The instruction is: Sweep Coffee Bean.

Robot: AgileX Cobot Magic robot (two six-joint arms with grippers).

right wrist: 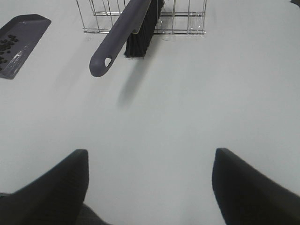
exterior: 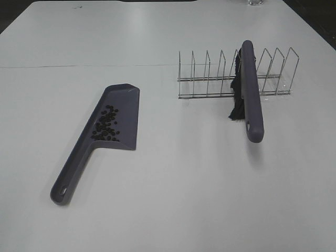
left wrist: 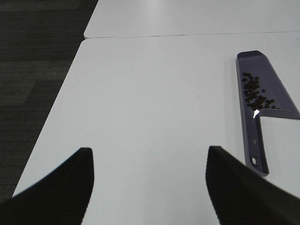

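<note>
A purple dustpan [exterior: 118, 113] lies flat on the white table at centre left, its handle toward the front. Many small dark coffee beans [exterior: 106, 126] lie inside it; they also show in the left wrist view [left wrist: 255, 93] and the right wrist view [right wrist: 6, 44]. A purple brush [exterior: 251, 94] with black bristles rests in a wire rack [exterior: 210, 79], its handle sticking out toward the front. My left gripper [left wrist: 150, 187] is open and empty, well away from the dustpan [left wrist: 255, 84]. My right gripper [right wrist: 150, 187] is open and empty, in front of the brush [right wrist: 124, 33].
The wire rack [right wrist: 187, 21] stands at the back right of the table. A seam [exterior: 79, 66] runs across the table behind the dustpan. The table's left edge [left wrist: 56, 103] drops to dark carpet. A glass base [exterior: 255, 2] shows at the far edge.
</note>
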